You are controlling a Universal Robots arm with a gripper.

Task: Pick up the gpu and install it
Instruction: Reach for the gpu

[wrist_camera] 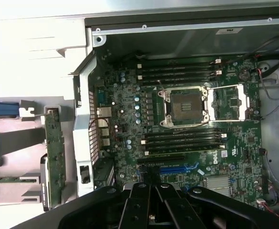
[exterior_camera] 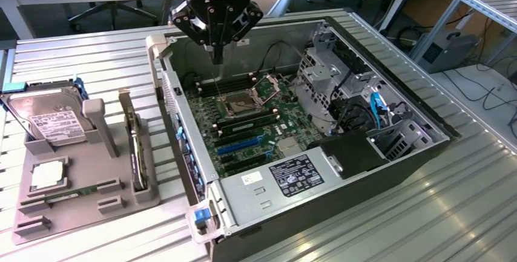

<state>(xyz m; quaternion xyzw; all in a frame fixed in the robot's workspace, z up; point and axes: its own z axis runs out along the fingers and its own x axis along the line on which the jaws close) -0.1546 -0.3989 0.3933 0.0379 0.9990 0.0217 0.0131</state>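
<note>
Gripper (exterior_camera: pixel 217 56) hung over the open case (exterior_camera: pixel 339 207), fingers pressed together with nothing between them, tip poised above the board (exterior_camera: pixel 250 123) near the case's perforated rear wall. And the gpu (exterior_camera: pixel 139 147)? It was outside the case, just beside that rear wall, standing on edge in a slot of the grey holder (exterior_camera: pixel 81 213). The hard drive (exterior_camera: pixel 52 123) sat farther out from the case on the same holder.

So the pick-up had not been made. This looked like the approach stage, with the hand on the wrong side of the wall. By my reading, a grasp would call for the fingers to part first. They would then need to line up along the card's thin top edge and come down straight, since the holder's posts crowded it.

Hard to judge: the card showed edge-on, so its fan face could not be made out, and its lower edge was sunk in the holder. Inside the case, the blue slot (exterior_camera: pixel 242 145) looked empty. In the wrist view, the gripper's own body blocked the board just past that slot.
</note>
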